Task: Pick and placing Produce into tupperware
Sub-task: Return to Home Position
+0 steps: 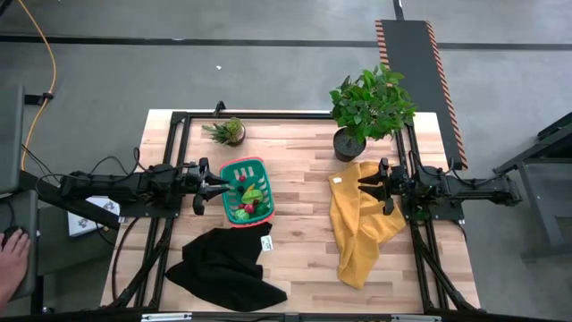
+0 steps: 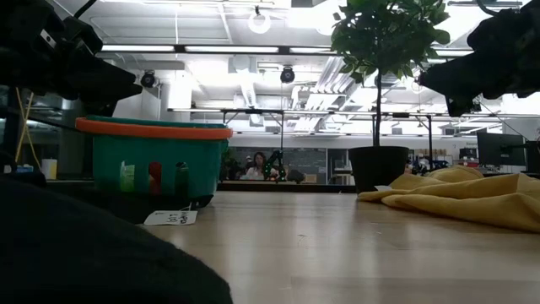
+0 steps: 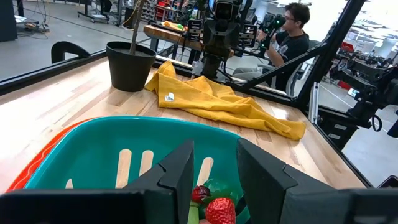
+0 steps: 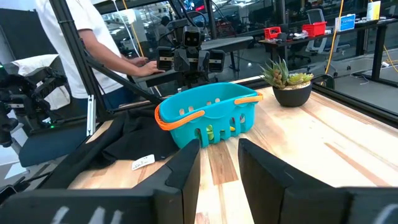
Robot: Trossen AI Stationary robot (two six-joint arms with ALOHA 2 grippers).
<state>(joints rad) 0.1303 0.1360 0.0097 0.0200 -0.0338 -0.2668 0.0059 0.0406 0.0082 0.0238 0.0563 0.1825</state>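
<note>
"Two arms, both drawn to the sides of the bench point(image 1: 295, 152) in the high view. Where is the left gripper point(image 1: 213, 185)?"

"Just beside the tupperware point(image 1: 243, 165), at its left rim. The low view shows it raised above rim height. The right gripper point(image 1: 368, 186) hangs over the back part of the yellow cloth point(image 1: 357, 233), well apart from the tupperware."

"Can you read the fingers from above?"

"Barely. The wrist views settle it. The left fingers point(image 3: 180, 171) stand parted by a modest gap with nothing between them, and the right fingers point(image 4: 186, 168) are the same, empty."

"And the produce point(image 1: 252, 197)?"

"From above it is a small heap of green, yellow and red inside the tupperware, toward the end nearer the black cloth point(image 1: 223, 268). The left wrist view looks over the teal wall and picks out a red strawberry point(image 3: 221, 208) with something green beside it. The low view gives only coloured bits through the slots."

"Does the low view add anything?"

"A white tag point(image 2: 173, 218) lying flat in front of the tupperware."

"Beyond the bench?"

"The right wrist view shows a person point(image 4: 81, 37) in a white shirt behind the left arm. The high view catches only a hand point(image 1: 11, 259) at its left edge. The small plant point(image 1: 228, 131) and the big potted plant point(image 1: 371, 103) stand along the back."
</note>
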